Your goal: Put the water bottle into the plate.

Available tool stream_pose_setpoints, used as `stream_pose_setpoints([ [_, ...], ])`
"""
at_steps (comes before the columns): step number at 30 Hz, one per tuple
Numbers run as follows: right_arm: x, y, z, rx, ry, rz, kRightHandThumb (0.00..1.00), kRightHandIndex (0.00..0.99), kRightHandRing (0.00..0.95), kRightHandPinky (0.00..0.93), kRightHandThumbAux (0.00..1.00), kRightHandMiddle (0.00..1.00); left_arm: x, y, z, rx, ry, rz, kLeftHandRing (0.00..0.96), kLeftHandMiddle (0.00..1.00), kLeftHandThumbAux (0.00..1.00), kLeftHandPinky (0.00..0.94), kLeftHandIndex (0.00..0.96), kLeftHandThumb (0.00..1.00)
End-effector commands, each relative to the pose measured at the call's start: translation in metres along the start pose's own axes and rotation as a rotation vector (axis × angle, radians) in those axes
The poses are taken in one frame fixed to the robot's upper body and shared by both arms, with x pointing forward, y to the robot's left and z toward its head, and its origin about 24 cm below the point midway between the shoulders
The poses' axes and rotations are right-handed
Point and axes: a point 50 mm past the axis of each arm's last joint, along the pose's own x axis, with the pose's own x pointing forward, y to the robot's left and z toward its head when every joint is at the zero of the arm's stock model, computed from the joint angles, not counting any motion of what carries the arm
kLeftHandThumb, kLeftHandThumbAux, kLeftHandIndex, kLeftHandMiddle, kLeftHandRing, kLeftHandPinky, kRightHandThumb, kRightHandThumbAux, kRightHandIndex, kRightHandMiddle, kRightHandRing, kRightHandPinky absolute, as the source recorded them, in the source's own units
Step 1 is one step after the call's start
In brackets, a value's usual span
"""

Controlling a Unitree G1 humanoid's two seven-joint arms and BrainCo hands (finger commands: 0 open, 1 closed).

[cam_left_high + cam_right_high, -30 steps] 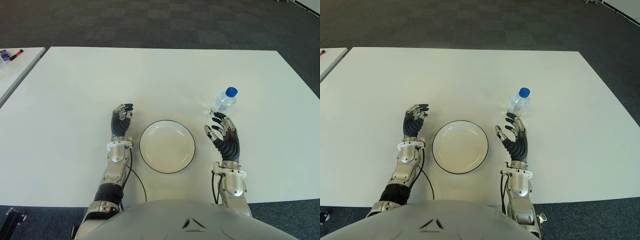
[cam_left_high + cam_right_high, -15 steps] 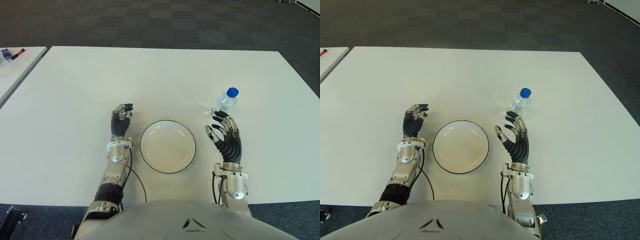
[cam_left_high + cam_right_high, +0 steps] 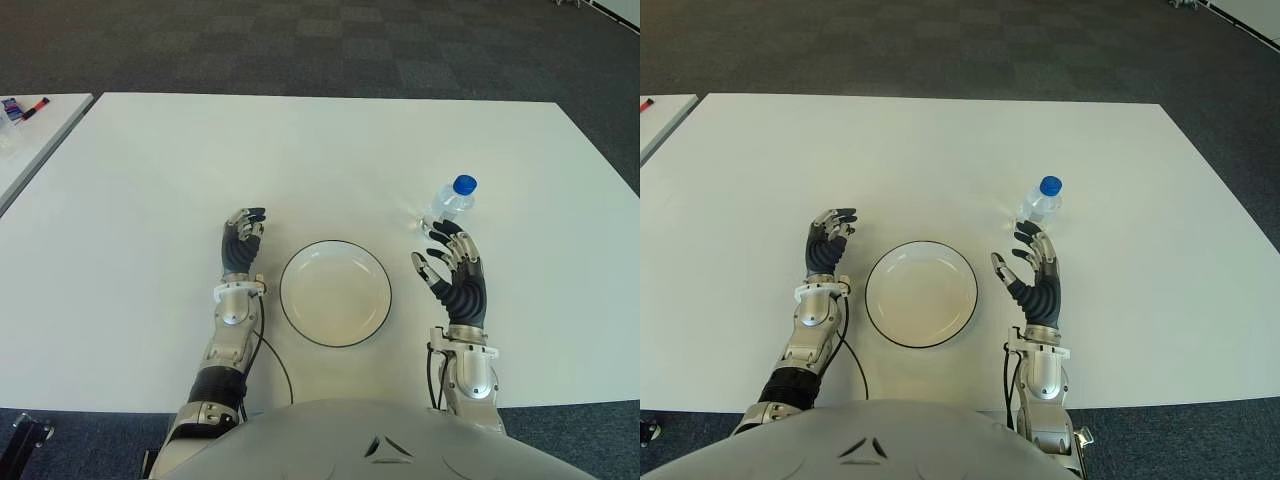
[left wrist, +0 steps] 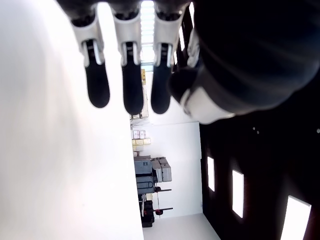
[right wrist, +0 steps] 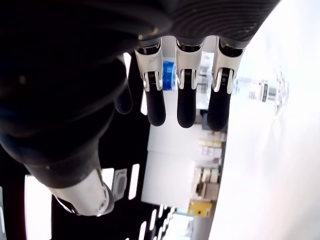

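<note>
My right hand [image 3: 452, 272], fingers spread and empty, sat just short of the water bottle [image 3: 449, 202], which stood upright at two o'clock from the plate [image 3: 335, 292]. My left hand [image 3: 241, 241], relaxed, showed at the plate's nine o'clock.

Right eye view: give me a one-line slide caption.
Right robot hand open just short of the upright bottle; empty plate between both hands.

Clear plastic water bottle [image 3: 447, 204] with blue cap stands upright on white desk [image 3: 150, 180], to right of plate and farther from robot, well apart from it. Label not readable. White round plate [image 3: 335, 292] with thin dark rim lies flat on desk near front edge, nothing in it. Bottle not yet in plate.
</note>
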Motion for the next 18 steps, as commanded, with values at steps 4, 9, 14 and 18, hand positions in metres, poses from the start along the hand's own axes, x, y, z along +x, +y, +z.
stream_pose_setpoints([
  [4,0.005,-0.005,-0.012,-0.056,0.037,-0.102,0.683,0.148,0.229,0.285,0.800,0.234,0.000,0.001,-0.003,0.004,0.008,-0.010,0.348,0.336,0.708,0.388,0.413,0.717],
  [9,0.007,-0.010,-0.019,-0.078,0.056,-0.161,0.663,0.146,0.229,0.275,0.792,0.237,0.000,0.002,-0.003,0.009,0.006,-0.007,0.351,0.338,0.708,0.391,0.413,0.717],
  [14,0.007,-0.011,-0.022,-0.105,0.056,-0.195,0.636,0.150,0.228,0.270,0.774,0.232,0.001,0.002,-0.003,0.012,0.010,-0.004,0.352,0.338,0.708,0.391,0.413,0.717],
  [18,0.008,-0.011,-0.024,-0.121,0.069,-0.221,0.616,0.143,0.218,0.249,0.759,0.217,0.000,0.003,-0.004,0.013,0.010,-0.003,0.349,0.335,0.708,0.389,0.413,0.717],
])
